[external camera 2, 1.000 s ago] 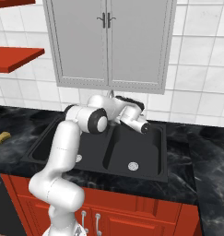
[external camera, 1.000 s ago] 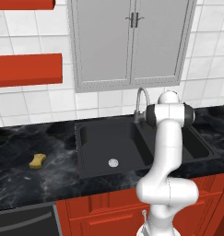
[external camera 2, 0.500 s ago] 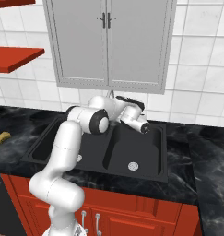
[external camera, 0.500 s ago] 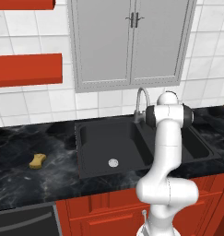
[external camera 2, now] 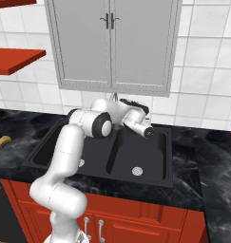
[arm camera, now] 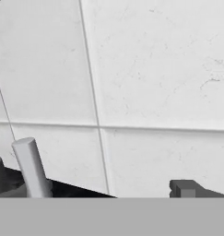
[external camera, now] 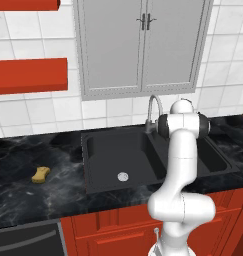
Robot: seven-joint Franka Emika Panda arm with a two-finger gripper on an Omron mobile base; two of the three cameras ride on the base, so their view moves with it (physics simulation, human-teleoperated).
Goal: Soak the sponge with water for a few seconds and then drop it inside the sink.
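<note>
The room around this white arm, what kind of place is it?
A kitchen, by the look of it, computer-drawn: a black double sink with a curved tap set in a dark marble counter, grey wall cupboards over white tiles, red cabinets below.

Yellow-tan sponge (external camera: 40, 174), matte black sink (external camera: 143, 160), black counter (external camera: 23, 192) seemingly white-veined.

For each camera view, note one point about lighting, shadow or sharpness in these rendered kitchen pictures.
Left base view: even, flat light with no harsh glare; the sponge stays distinct on the dark counter. Right base view: the black sink shows little shading, its drains bright. Hand view: soft and blurry, the wall tiles evenly lit.
</note>
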